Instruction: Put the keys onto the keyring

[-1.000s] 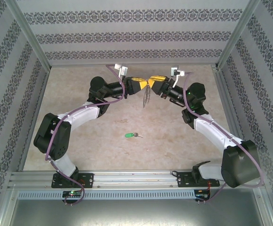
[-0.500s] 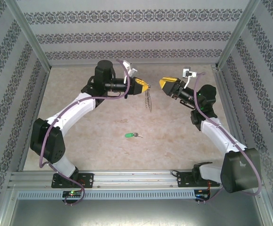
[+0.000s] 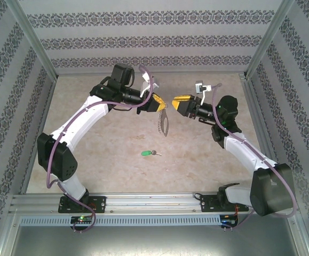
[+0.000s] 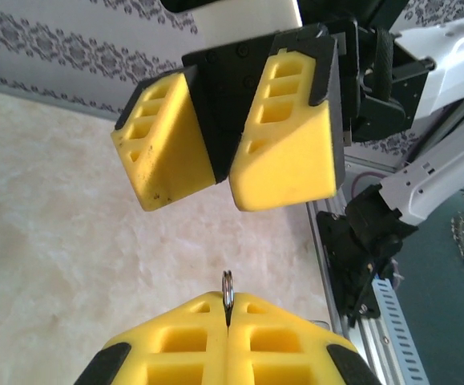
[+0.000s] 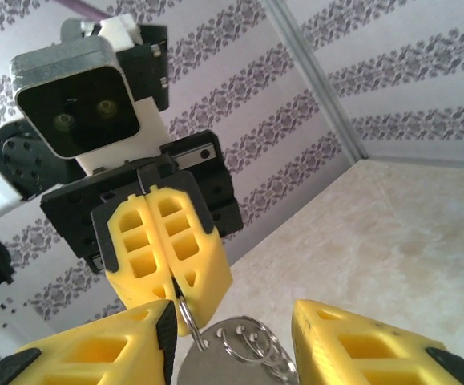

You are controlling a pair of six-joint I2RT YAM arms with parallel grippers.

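My left gripper (image 3: 163, 106) is shut on the keyring (image 3: 164, 124), which hangs below it as a thin grey oval above the table. In the left wrist view the ring's top edge (image 4: 227, 290) pokes out between my closed yellow fingers (image 4: 191, 345). My right gripper (image 3: 174, 100) is open, facing the left one with a small gap between them. In the right wrist view the keyring (image 5: 232, 357), a flat metal piece with small rings, dangles between my spread right fingers (image 5: 95, 353). The green-headed key (image 3: 148, 153) lies on the table, nearer the arm bases.
Patterned walls close off the table (image 3: 90, 160) at the back and both sides. A metal rail (image 3: 154, 201) runs along the near edge by the arm bases. The right arm's links (image 4: 424, 72) show beyond its fingers in the left wrist view.
The grippers met a second ago, drew apart, and the right one has now come back close to the left. The left gripper dipped slightly nearer with the keyring still held. The key has not moved.
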